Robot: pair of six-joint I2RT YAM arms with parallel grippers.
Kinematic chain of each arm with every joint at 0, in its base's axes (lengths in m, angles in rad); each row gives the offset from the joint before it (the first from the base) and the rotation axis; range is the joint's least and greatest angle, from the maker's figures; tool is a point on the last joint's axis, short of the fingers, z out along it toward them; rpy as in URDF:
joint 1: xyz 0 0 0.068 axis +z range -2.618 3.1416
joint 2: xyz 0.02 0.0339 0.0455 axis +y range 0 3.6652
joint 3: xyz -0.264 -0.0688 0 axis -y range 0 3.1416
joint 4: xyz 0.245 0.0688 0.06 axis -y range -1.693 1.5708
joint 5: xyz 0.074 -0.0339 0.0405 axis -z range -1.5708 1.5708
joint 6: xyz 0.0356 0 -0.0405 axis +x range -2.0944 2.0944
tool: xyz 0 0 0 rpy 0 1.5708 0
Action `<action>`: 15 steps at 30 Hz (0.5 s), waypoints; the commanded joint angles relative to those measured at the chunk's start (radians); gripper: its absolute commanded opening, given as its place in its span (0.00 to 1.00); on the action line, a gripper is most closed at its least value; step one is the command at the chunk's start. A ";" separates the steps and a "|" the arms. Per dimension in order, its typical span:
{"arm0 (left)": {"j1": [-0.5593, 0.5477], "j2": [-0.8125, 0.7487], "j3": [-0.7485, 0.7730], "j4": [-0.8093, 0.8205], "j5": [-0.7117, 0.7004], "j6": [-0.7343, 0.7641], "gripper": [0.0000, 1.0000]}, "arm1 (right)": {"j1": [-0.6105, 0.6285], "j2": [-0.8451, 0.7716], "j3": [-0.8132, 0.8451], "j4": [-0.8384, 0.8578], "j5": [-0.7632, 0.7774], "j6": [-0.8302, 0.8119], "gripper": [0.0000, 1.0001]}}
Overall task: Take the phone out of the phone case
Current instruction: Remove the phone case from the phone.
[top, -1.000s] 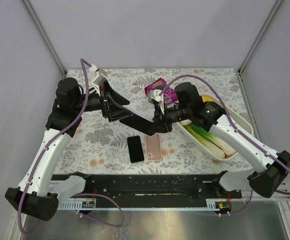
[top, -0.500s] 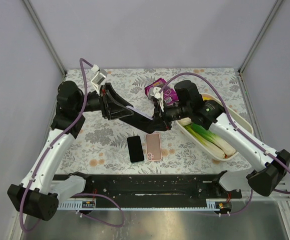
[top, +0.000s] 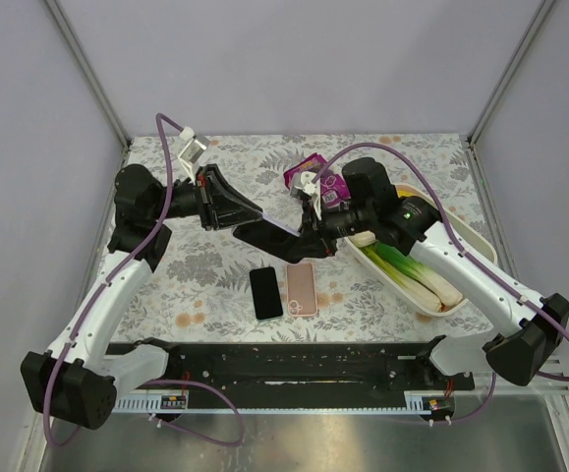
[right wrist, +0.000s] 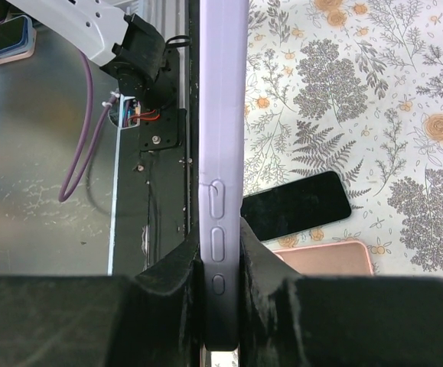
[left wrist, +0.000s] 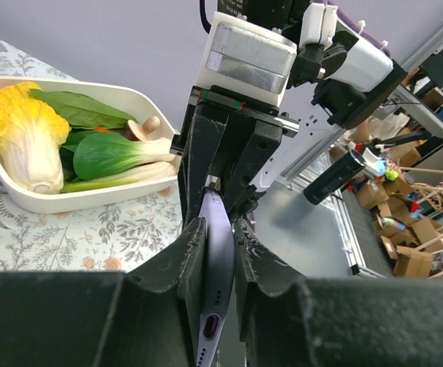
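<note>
A lavender phone case hangs edge-on above the table's middle, held between both arms. My right gripper is shut on its side, just below the button covers of the case. My left gripper is pressed on both faces of the other end, where the case shows its charging port. In the top view the left gripper and right gripper face each other. The phone inside is hidden in these edge-on views.
A black phone and a pink case lie flat on the floral cloth below the held case. A white tray of vegetables stands at the right. A purple packet lies behind. A black rail runs along the front edge.
My left gripper's jaws have closed from wide apart onto the free end of the lavender case, and the left arm has shifted slightly. The right gripper has kept its grip.
</note>
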 commanded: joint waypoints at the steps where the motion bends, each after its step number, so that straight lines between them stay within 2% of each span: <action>1: -0.005 0.018 -0.039 0.160 0.027 -0.168 0.00 | -0.004 -0.007 0.024 0.082 0.043 -0.045 0.00; 5: -0.003 0.013 -0.086 0.205 -0.007 -0.233 0.00 | -0.001 -0.010 0.022 0.071 0.075 -0.077 0.00; 15: -0.005 0.002 -0.142 0.130 -0.114 -0.281 0.00 | 0.034 -0.008 0.052 0.014 0.181 -0.171 0.00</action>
